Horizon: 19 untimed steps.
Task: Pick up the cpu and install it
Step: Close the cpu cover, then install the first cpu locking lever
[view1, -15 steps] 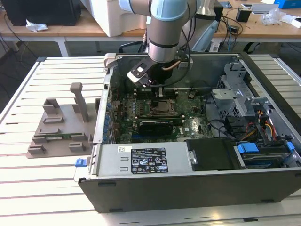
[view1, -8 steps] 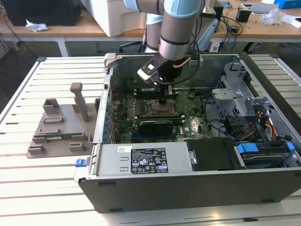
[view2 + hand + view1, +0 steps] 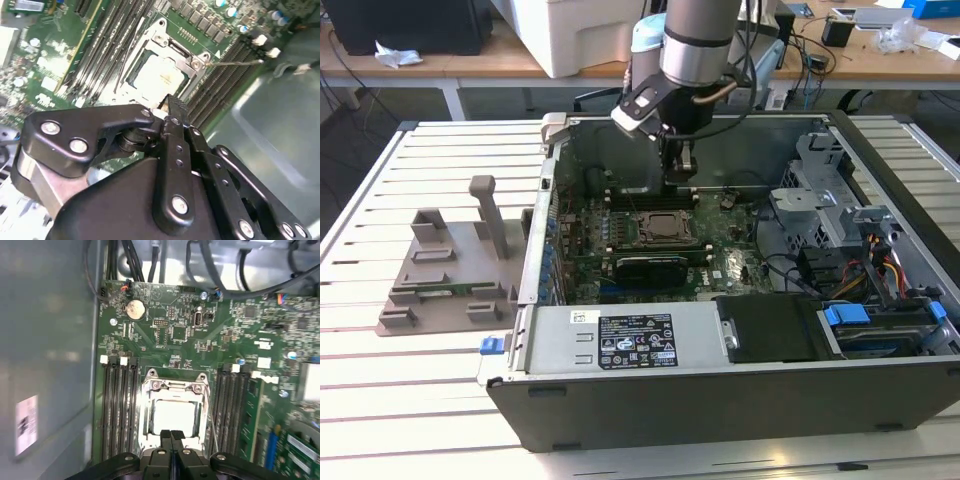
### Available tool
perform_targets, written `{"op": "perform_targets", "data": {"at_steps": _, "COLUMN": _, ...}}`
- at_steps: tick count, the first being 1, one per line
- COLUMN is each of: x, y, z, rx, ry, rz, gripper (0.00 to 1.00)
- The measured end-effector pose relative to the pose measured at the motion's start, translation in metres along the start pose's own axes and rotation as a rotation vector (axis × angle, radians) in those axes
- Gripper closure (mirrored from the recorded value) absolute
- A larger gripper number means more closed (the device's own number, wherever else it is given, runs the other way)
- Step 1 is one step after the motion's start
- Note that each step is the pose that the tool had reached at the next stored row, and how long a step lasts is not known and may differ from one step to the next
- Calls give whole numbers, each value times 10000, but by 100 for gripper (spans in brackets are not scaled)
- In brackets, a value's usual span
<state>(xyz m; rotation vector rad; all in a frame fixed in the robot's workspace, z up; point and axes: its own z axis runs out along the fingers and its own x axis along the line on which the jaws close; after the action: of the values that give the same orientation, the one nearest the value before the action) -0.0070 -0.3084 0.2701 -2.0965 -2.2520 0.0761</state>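
Note:
The cpu (image 3: 174, 417) is a pale silvery square lying flat in the motherboard socket, inside the socket's metal frame (image 3: 175, 385). It also shows in the second wrist view as the cpu (image 3: 157, 75) and, small, in the exterior view as the cpu (image 3: 665, 228). My gripper (image 3: 171, 436) hangs just above the socket's edge with its black fingers (image 3: 175, 107) pressed together and nothing between them. In the exterior view the gripper (image 3: 682, 178) points straight down into the open computer case, a little behind the socket.
Memory slots (image 3: 119, 410) flank the socket on both sides, and a thin lever rod (image 3: 212, 426) runs beside it. A black card (image 3: 650, 268) lies in front of the socket. Drive bays and cables (image 3: 860, 260) fill the case's right. A grey fixture (image 3: 450, 270) stands on the table.

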Motion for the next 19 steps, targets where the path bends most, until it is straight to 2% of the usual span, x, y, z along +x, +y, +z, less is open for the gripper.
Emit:
{"op": "perform_targets", "data": {"at_steps": 2, "x": 1, "y": -6, "z": -79, "rx": 0, "ry": -1, "rz": 1, "gripper": 89}}
{"op": "perform_targets", "data": {"at_steps": 9, "x": 1, "y": -7, "z": -90, "rx": 0, "ry": 0, "rz": -1, "gripper": 89}}
{"op": "perform_targets", "data": {"at_steps": 11, "x": 1, "y": -7, "z": -90, "rx": 12, "ry": -73, "rz": -891, "gripper": 89}}
{"op": "perform_targets", "data": {"at_steps": 14, "x": 1, "y": -7, "z": -90, "rx": 20, "ry": -128, "rz": -1597, "gripper": 89}}
{"op": "perform_targets", "data": {"at_steps": 15, "x": 1, "y": -7, "z": -90, "rx": 28, "ry": -171, "rz": -2130, "gripper": 89}}
{"op": "perform_targets", "data": {"at_steps": 16, "x": 1, "y": -7, "z": -90, "rx": 37, "ry": -228, "rz": -2852, "gripper": 89}}
{"op": "perform_targets", "data": {"at_steps": 19, "x": 1, "y": -7, "z": -90, "rx": 47, "ry": -287, "rz": -3574, "gripper": 89}}
